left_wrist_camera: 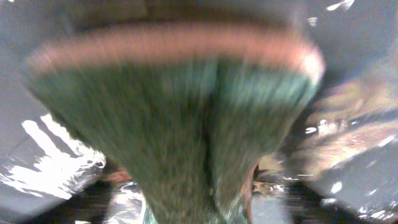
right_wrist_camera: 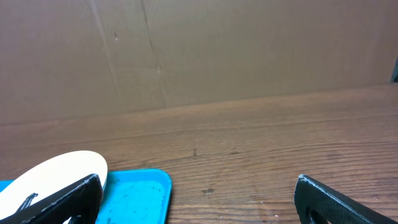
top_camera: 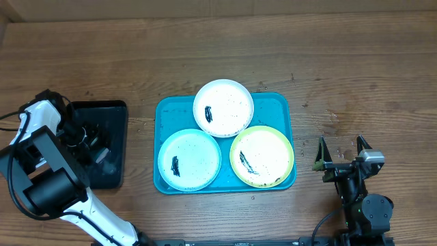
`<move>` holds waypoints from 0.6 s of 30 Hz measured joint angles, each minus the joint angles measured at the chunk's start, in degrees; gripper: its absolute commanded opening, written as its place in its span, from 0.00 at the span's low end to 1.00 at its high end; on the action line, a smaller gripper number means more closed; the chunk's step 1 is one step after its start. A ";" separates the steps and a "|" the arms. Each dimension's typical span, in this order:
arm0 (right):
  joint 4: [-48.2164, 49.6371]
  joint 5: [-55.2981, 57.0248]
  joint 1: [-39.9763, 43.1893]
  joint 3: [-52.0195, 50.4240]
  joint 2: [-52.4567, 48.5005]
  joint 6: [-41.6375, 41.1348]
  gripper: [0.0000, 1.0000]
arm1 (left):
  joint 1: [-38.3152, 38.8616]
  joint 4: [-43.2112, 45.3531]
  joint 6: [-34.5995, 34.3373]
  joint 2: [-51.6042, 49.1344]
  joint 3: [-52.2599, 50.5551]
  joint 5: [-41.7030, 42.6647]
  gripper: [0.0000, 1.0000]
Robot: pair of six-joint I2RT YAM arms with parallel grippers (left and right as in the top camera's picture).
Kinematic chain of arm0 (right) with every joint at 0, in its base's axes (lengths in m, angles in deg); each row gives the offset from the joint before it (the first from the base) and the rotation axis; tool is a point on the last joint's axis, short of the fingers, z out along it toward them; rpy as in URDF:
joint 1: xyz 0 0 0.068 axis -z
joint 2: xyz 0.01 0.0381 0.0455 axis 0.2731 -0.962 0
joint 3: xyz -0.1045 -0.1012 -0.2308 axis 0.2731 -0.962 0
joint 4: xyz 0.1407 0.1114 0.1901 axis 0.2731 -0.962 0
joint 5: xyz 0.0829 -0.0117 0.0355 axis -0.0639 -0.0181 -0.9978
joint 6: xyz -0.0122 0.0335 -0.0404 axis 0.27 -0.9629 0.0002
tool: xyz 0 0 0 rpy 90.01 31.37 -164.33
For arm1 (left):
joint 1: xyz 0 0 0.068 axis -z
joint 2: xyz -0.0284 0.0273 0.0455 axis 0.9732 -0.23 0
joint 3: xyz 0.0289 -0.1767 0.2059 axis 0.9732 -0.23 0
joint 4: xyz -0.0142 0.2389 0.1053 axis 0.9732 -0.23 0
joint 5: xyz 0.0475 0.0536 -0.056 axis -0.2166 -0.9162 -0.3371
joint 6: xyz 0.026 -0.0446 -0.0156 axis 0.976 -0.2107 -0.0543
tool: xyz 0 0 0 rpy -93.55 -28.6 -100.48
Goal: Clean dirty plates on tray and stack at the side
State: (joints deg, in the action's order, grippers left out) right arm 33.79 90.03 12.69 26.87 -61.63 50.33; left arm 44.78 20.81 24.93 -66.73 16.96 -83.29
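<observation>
three plates are seen lying inside the blue tray (top_camera: 273,109) at the middle of the tabletop (top_camera: 355,61): the white-rimmed plate (top_camera: 223,108) at the far side, the light-blue-rimmed plate (top_camera: 189,159) at the near left and the yellow-green-rimmed plate (top_camera: 262,156) at the near right. they are packed close together and each is marked with a dark smear, so none is judged cleaned or stacked yet. the left pincer (top_camera: 94,145) is held low over the black tray (top_camera: 113,113) just left of the blue tray. there a sponge (left_wrist_camera: 186,124), green-faced with an orange back, fills the left wrist view in blur. it is presumably wanted for wiping, but whether the pincer is open or clamped on it cannot be told. the right pincer (top_camera: 341,145) is set to the right of the blue tray with its jaws wide apart and empty, apparently placed clear until a plate must be steadied or lifted aside.
</observation>
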 measured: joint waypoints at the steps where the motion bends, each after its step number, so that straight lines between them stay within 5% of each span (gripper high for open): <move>1: -0.02 0.00 0.02 0.00 0.00 0.04 1.00 | 0.00 0.68 0.04 0.04 0.07 -0.28 1.00; 15: -0.02 0.00 0.00 0.00 0.00 0.02 1.00 | 0.02 7.39 0.07 0.52 0.17 -3.30 1.00; 18: -0.04 0.00 0.00 0.00 0.00 0.02 1.00 | 0.07 9.46 0.04 0.55 0.20 -4.22 0.88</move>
State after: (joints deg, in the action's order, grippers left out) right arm 33.75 90.03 12.69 26.87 -61.63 50.35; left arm 44.84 30.27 24.98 -66.18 17.16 -87.51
